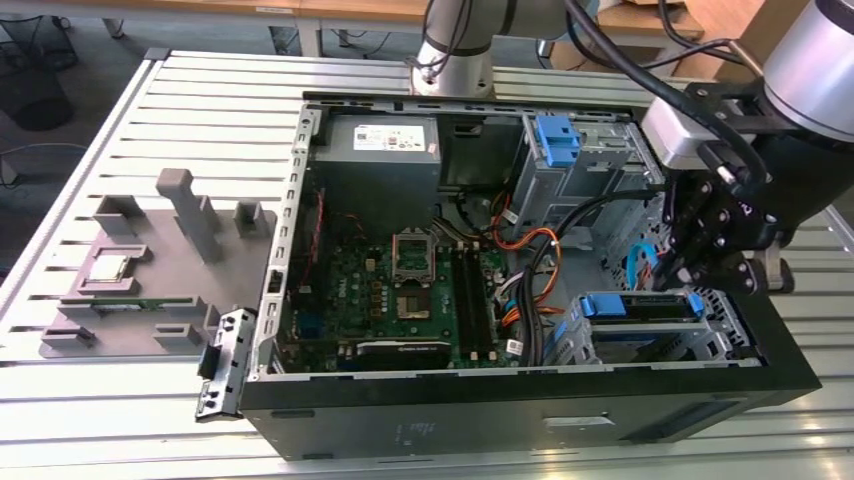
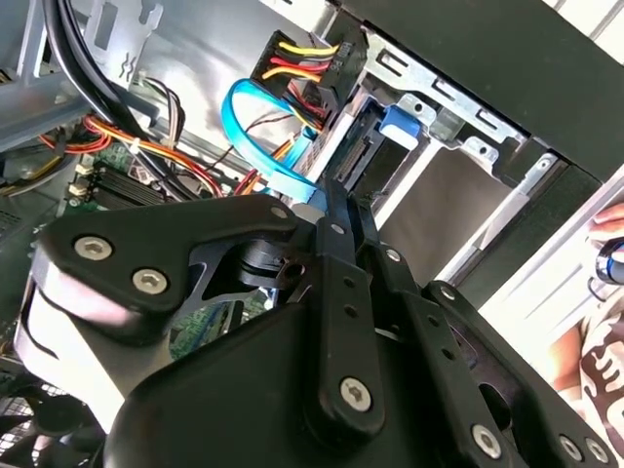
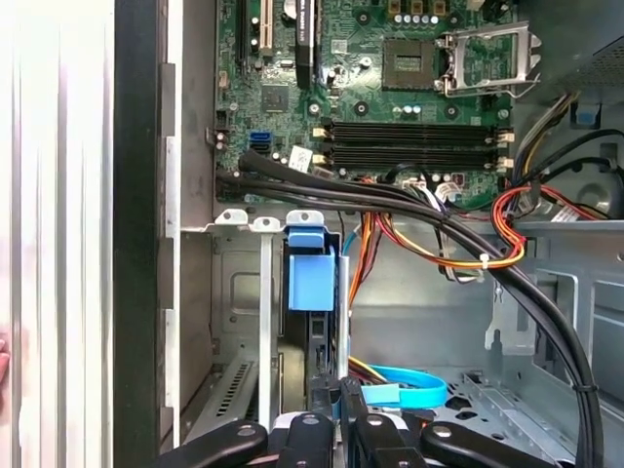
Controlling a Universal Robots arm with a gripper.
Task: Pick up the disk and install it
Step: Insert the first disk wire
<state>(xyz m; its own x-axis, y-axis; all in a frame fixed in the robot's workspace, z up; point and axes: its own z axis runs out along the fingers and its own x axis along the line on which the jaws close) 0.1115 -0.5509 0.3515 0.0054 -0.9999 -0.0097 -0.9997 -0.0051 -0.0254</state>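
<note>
The disk [image 1: 641, 306] sits in the lower drive cage of the open computer case [image 1: 534, 420], at the exterior view's right; its blue carrier handle faces up. My gripper [image 1: 687, 275] hangs just above the disk's far end, fingers nearly closed, most likely with something thin between them. In the first wrist view the disk [image 3: 312, 281] stands edge-on in the cage slot, straight ahead of my gripper [image 3: 336, 414]. The second wrist view has the gripper [image 2: 336, 200] tips close to the blue carrier [image 2: 395, 122]. Whether they touch it I cannot tell.
A blue flat cable [image 2: 263, 136] and bundled black and orange wires [image 1: 534, 250] run beside the cage. Another blue carrier [image 1: 554, 140] fills the upper bay. The motherboard [image 1: 400, 280] lies mid-case. A grey fixture [image 1: 160, 250] stands at the exterior view's left. A person's hand [image 2: 609, 253] is beyond the case.
</note>
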